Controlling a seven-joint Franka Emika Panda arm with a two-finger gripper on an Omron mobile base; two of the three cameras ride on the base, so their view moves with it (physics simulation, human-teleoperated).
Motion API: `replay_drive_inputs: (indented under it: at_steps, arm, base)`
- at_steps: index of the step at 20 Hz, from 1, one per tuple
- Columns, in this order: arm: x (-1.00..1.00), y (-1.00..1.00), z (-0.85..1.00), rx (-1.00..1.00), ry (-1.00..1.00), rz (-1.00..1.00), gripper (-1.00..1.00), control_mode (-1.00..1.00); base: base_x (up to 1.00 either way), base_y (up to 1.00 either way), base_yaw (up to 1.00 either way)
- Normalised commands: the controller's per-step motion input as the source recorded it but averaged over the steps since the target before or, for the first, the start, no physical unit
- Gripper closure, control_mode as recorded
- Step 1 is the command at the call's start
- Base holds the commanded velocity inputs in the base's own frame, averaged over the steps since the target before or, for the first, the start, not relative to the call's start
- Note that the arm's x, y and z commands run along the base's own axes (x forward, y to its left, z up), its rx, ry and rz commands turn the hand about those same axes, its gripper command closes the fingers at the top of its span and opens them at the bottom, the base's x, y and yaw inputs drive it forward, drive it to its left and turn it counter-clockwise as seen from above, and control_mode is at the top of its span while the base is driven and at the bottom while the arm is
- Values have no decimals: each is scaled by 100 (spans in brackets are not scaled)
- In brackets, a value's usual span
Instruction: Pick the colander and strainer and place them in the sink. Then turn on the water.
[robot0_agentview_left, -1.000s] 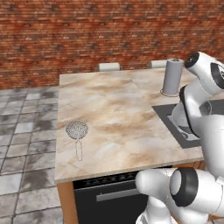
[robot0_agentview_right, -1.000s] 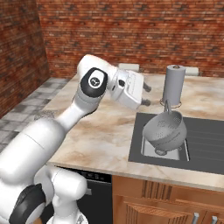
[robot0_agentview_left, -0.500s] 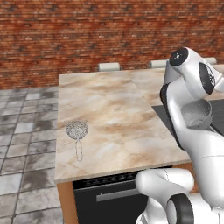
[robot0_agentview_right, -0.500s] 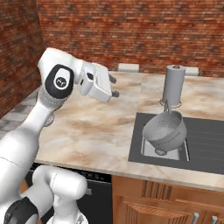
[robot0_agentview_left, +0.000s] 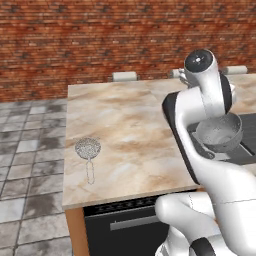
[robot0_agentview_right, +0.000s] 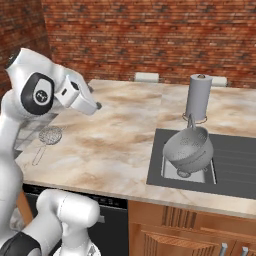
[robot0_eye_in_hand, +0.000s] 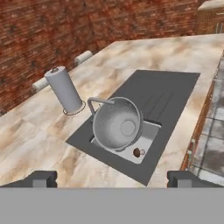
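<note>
The grey perforated colander (robot0_agentview_right: 186, 148) sits tilted in the small steel basin of the dark sink (robot0_agentview_right: 235, 161), under the faucet; it also appears as colander (robot0_eye_in_hand: 117, 124) and colander (robot0_agentview_left: 219, 132). The small mesh strainer (robot0_agentview_right: 50, 135) lies flat near the counter's left front edge, its thin handle pointing toward the front, also seen as strainer (robot0_agentview_left: 88, 149). My gripper (robot0_agentview_right: 95, 106) hangs open and empty above the counter's left half, between the strainer and the sink. In the hand view my gripper (robot0_eye_in_hand: 112, 179) has its tips wide apart, looking back at the sink (robot0_eye_in_hand: 168, 94).
A paper towel roll (robot0_agentview_right: 199, 97) stands upright behind the basin beside the curved faucet (robot0_agentview_right: 189, 120). The marble counter (robot0_agentview_left: 125, 125) runs between strainer and sink. A brick wall stands behind, and the floor drops away left of the counter edge.
My arm has swung left, away from the sink and over the counter's left half. The gripper stayed open. Colander and strainer have not moved.
</note>
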Motion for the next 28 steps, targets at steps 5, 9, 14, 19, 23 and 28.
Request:
replay_drive_inputs:
  at_steps: [5,9,14,19,23,28]
  arm:
    - [17,85,-25,26,0,37,-100,-100]
    - [41,78,-36,21,-2,32,-100,-100]
    - [60,86,-41,14,-4,26,-100,-100]
    - [54,97,-34,22,2,30,-100,-100]
    - [13,91,-19,28,13,40,-100,-100]
    - [6,50,-8,8,7,24,-100,-100]
  base:
    - [0,0,0]
    - [0,0,0]
    - [0,0,0]
    - [0,0,0]
    - [0,0,0]
    - [0,0,0]
